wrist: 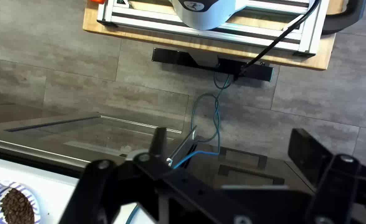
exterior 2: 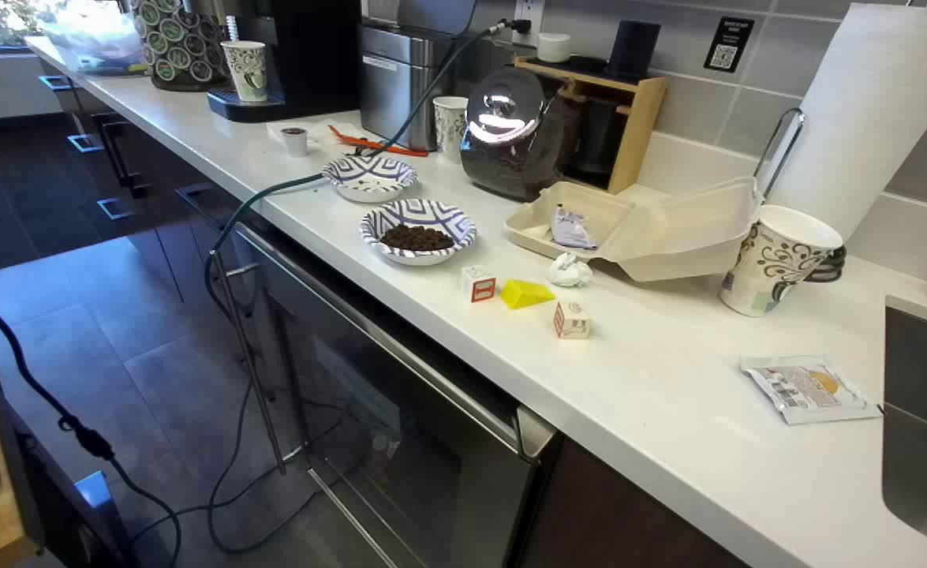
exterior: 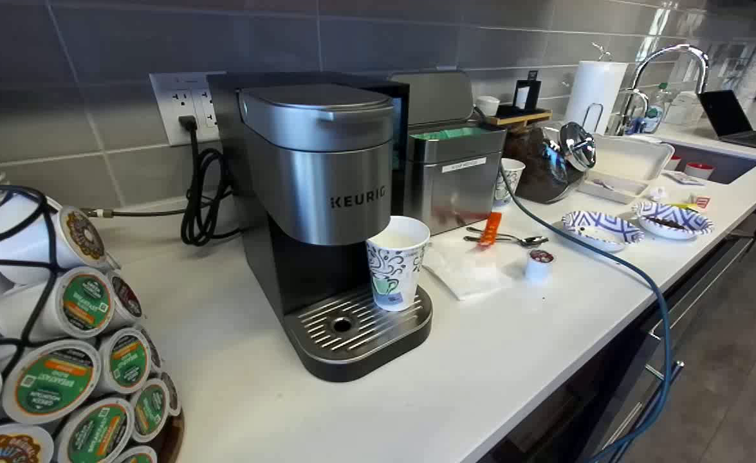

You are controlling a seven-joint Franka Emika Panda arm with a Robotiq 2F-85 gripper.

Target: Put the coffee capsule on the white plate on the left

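Floor (wrist: 61,46) behind, wrist view alone shows the gripper (wrist: 228,140).

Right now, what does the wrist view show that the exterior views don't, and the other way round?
Only the wrist view shows the open gripper and the arm's pale base. Only the exterior views show the lone coffee capsule, coffee maker and paper towel roll. All share the patterned bowl of coffee beans and the blue cable.

The place is a kitchen: a coffee maker (exterior: 316,167) and paper-towel roll (exterior: 596,93) stand near the back edge of the tabletop (exterior: 352,418), with a sink (exterior 2: 925,364) and tap (exterior: 673,49); cabinets (exterior 2: 163,189) run beneath its front edge.
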